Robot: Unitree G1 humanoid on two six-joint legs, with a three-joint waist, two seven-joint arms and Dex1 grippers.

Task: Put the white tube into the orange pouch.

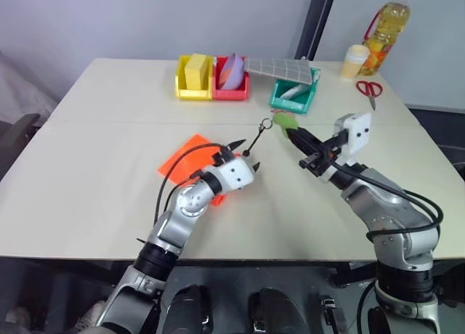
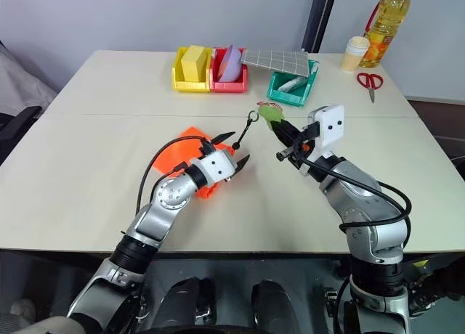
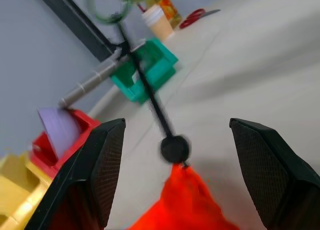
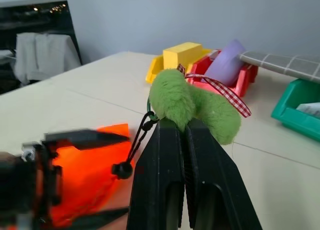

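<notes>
Right gripper (image 1: 292,133): fingers pressed tight together, clamped on the fuzzy green tag (image 4: 192,104) at the end of the black cord (image 1: 258,139). A red-and-white checked ribbon (image 4: 225,92) is tied on the tag. The gripper is raised above the desk (image 1: 87,167), right of centre, pointing toward the far left.

The cord runs taut from the tag, through a green ring (image 1: 267,124), down and to the left to a black round stopper (image 3: 174,149) at the mouth of the orange pouch (image 1: 190,156).

Orange pouch: lies on the desk near centre-left, partly under the left arm; its gathered mouth faces right and is lifted slightly by the cord.

Left gripper (image 1: 240,152): fingers spread wide, holding nothing. It sits just above the pouch's mouth end, with the cord and stopper between the two fingers (image 3: 100,165); no contact with the cord that I can confirm.

White tube (image 1: 291,92): a whitish tube lies in the teal bin (image 1: 290,102) at the far side of the desk, right of centre. Label marks cannot be made out, so I cannot confirm it is the right one.

Far side, left to right: yellow bin (image 1: 190,87) with a yellow block (image 1: 196,70), red bin (image 1: 231,91) holding a lilac item (image 1: 231,71), a grey checked sheet (image 1: 280,67) resting over the teal bin. Far right: a paper cup (image 1: 355,61), an oil bottle (image 1: 386,29), red scissors (image 1: 369,88).
</notes>
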